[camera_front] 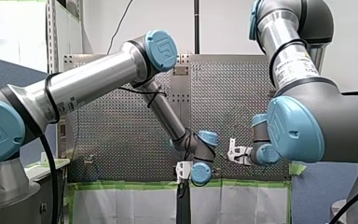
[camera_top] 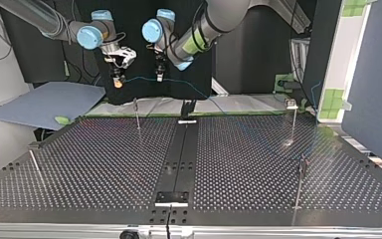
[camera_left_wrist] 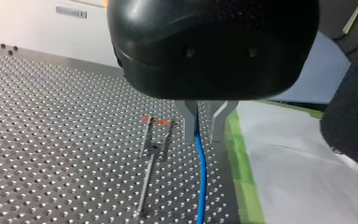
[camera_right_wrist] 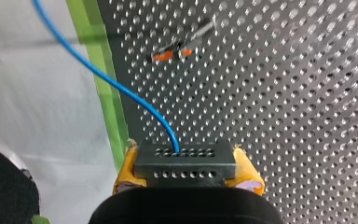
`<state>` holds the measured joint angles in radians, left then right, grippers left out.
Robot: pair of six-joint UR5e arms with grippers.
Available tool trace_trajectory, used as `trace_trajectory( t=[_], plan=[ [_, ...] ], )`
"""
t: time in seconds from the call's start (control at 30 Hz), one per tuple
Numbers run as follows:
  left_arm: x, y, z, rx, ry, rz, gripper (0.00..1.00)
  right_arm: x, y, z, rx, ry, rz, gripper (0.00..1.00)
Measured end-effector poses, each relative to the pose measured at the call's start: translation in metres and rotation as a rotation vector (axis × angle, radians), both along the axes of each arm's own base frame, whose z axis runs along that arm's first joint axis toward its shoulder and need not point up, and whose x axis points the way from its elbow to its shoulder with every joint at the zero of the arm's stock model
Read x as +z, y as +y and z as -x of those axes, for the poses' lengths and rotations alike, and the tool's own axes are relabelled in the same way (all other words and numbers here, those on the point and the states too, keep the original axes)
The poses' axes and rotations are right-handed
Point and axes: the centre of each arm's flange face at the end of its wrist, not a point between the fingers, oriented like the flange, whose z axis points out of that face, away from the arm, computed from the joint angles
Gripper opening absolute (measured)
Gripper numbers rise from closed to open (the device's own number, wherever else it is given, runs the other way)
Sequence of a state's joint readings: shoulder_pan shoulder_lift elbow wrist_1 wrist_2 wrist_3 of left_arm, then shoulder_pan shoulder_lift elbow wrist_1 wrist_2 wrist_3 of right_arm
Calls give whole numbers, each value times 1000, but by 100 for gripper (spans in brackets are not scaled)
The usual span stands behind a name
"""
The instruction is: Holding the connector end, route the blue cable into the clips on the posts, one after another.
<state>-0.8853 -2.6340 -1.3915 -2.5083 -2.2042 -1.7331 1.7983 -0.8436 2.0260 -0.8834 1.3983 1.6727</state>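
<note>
The blue cable (camera_top: 189,85) hangs in the air between both grippers at the table's far edge in the top view. My right gripper (camera_right_wrist: 185,158) has its yellow pads shut on the dark connector block (camera_right_wrist: 185,164), and the cable leaves the block's front. In the top view my right gripper (camera_top: 118,80) is beside my left gripper (camera_top: 159,76). The metal fingers of my left gripper (camera_left_wrist: 203,139) are closed loosely on the cable (camera_left_wrist: 200,177), which trails down from them. A thin post with an orange clip (camera_left_wrist: 154,122) stands just beside those fingers. That post (camera_top: 137,113) is below both grippers.
More thin posts stand on the perforated table: one at the far right (camera_top: 294,122), one at the near right (camera_top: 301,181), one at the near left (camera_top: 35,167). A black rail (camera_top: 179,154) runs down the middle. Green tape (camera_left_wrist: 242,177) marks the table edge.
</note>
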Motion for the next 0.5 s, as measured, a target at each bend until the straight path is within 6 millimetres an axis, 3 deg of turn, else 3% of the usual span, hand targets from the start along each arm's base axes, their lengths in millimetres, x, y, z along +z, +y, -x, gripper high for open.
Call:
trace_trajectory(
  t=[0.3,0.5],
  plan=[
    [20,-25,-17,3,-42,47,17,1,-7,2,-9,2,39,0],
    [2,-33,-19,-5,-17,19,20,6,-15,-3,19,-18,77,0]
  ],
)
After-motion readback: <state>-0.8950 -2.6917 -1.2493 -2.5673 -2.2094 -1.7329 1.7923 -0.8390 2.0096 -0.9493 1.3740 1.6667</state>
